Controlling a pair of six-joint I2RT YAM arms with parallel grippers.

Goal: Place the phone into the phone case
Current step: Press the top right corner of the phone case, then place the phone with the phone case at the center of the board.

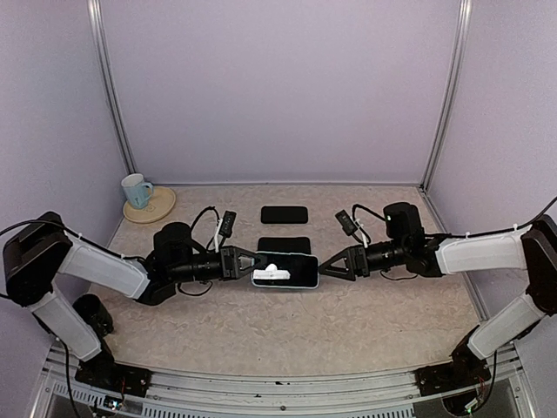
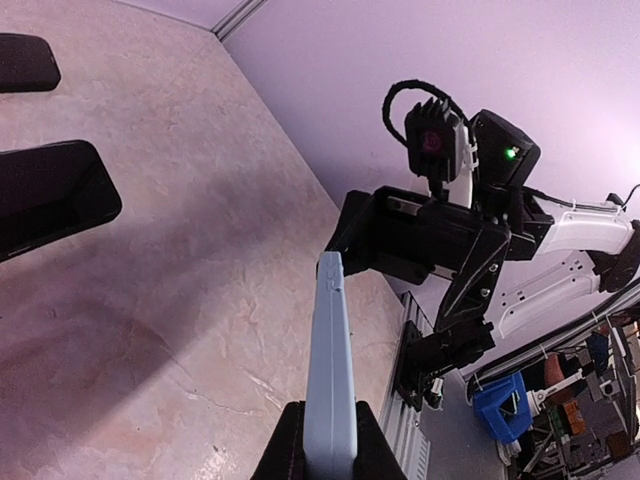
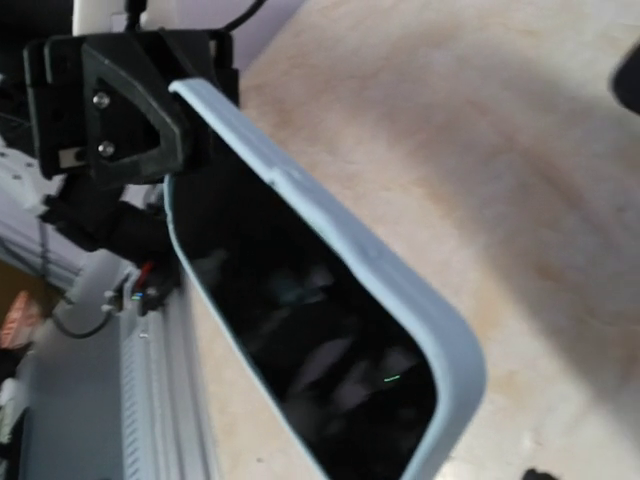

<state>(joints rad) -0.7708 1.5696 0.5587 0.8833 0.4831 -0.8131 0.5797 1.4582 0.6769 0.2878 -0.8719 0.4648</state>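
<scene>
while the dark phone (image 3: 300, 340) looks seated in the pale blue phone case (image 1: 285, 272), held above the table (image 1: 261, 340), little seems left. left gripper (image 1: 254, 263) clamps one end; whether the right gripper (image 1: 322, 266) grips, i cannot tell.

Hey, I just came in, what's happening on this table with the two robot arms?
The left gripper is clamped on one end of a pale blue phone case, holding it above the table. A dark-screened phone sits inside the case. The right gripper faces the other end, its jaws apparently open and not gripping it. Two flat black items lie on the table behind.
</scene>
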